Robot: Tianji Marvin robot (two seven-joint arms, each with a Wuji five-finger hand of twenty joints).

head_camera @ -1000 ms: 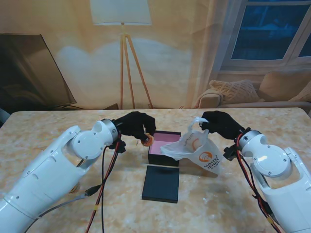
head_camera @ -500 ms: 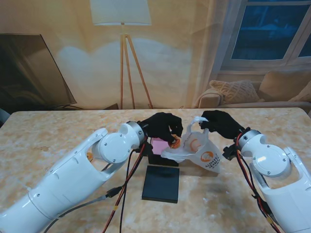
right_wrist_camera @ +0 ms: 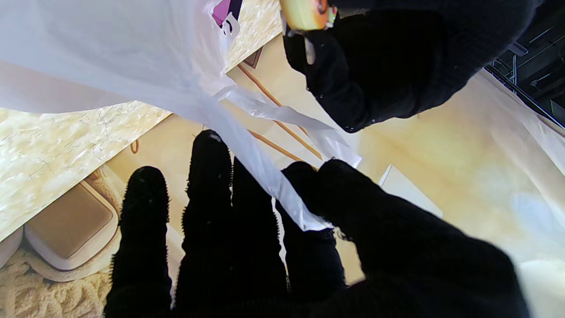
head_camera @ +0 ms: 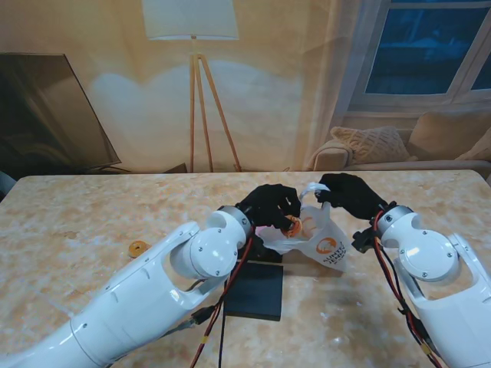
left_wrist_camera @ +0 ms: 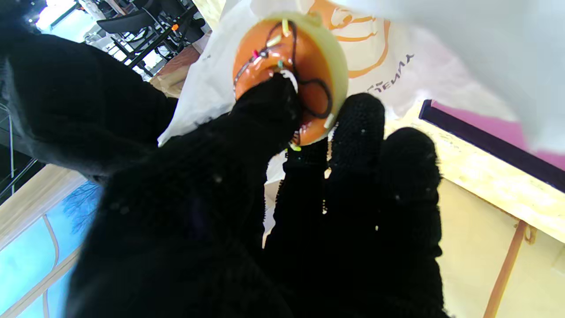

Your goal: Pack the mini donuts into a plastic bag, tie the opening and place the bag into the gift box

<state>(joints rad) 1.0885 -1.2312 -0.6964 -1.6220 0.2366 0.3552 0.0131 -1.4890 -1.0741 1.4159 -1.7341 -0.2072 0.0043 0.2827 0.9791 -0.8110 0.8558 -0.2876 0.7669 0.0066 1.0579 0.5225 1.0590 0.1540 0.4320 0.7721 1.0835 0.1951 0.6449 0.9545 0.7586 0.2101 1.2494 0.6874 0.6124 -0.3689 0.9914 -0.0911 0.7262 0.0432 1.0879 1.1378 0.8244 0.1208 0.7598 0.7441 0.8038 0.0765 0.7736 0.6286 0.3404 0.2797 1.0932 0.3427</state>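
Left hand (head_camera: 270, 207) pinches a donut (head_camera: 292, 225) between thumb and fingers, right at the mouth of the bag (head_camera: 318, 239), touching or nearly touching the plastic. In the left wrist view the donut (left_wrist_camera: 289, 75) is orange-glazed with dark drizzle and sprinkles, pale underside, thumb pressed into its glazed face and fingers (left_wrist_camera: 357, 132) closing from the other side; the bag (left_wrist_camera: 388, 53) sits just behind it with orange print. Right hand (head_camera: 347, 195) is farther from me than the bag body and clamped on a bag handle, lifting the opening up; the right wrist view shows the strip of plastic (right_wrist_camera: 265, 176) pinched between thumb and fingers (right_wrist_camera: 209, 176), with the left hand (right_wrist_camera: 388, 62) and the edge of the donut (right_wrist_camera: 304, 13) just across from it. The bag hangs above the table (head_camera: 77, 222), leaning, its lower part to the right of the box (head_camera: 265, 234). The box is mostly hidden by the left forearm, only a bit of its dark wall and pink inside showing; the wrist view shows its dark rim and pink lining (left_wrist_camera: 494, 137) beside the bag. A black lid (head_camera: 257, 295) lies flat nearer to me than the box, partly under the left arm. A second donut (head_camera: 138, 248) lies alone on the table well to the left, apart from both hands. Cables run along both arms. Whether anything is already inside the bag cannot be told.
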